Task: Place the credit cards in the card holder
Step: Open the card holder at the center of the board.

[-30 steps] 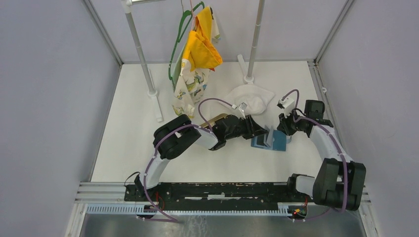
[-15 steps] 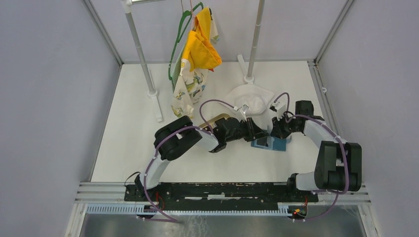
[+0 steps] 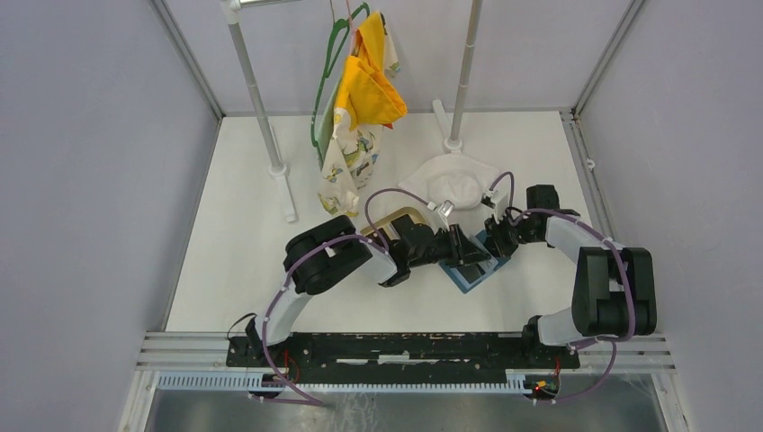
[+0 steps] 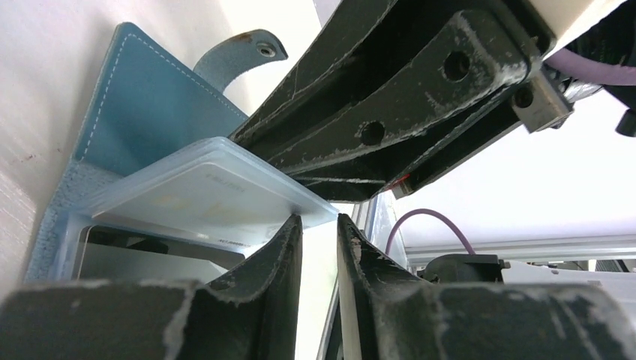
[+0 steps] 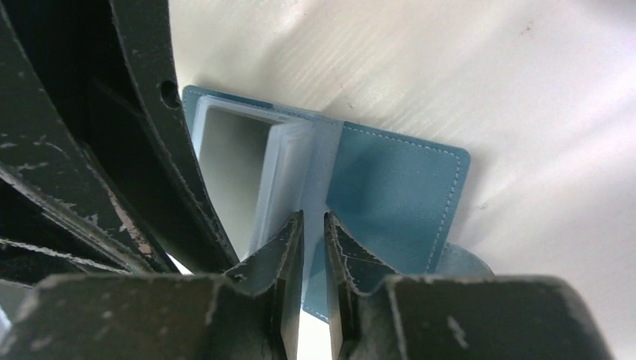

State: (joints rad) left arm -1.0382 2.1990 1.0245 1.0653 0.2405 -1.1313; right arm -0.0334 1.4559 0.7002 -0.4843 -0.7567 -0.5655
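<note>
Top view: both arms reach over the white bench (image 3: 234, 270) and meet at the card holder (image 3: 468, 277). It is a flat blue wallet lying open on the bench between the left tool (image 3: 461, 250) and the right tool (image 3: 493, 241). I can make out the black credit cards here.

Left wrist view: the left tool's jaws stand nearly together with only a thin slit between them, at a corner of the holder's clear plastic sleeve (image 4: 202, 187). I cannot tell whether they pinch that corner. The blue cover rises behind, and its snap strap (image 4: 241, 48) curls over. The right tool's fingers (image 4: 420, 90) cross above.

Right wrist view: the right tool's jaws sit close together, and a pale leaf of the holder runs into the gap. I judge they are not clamped on it.

I expect the holder to be light, floppy at the fold and slick on its sleeve, so it may slide or close. I would hold a leaf edge near the fold and keep the pocket mouth free. The cards should be stiff and thin, best taken by their edges.
</note>
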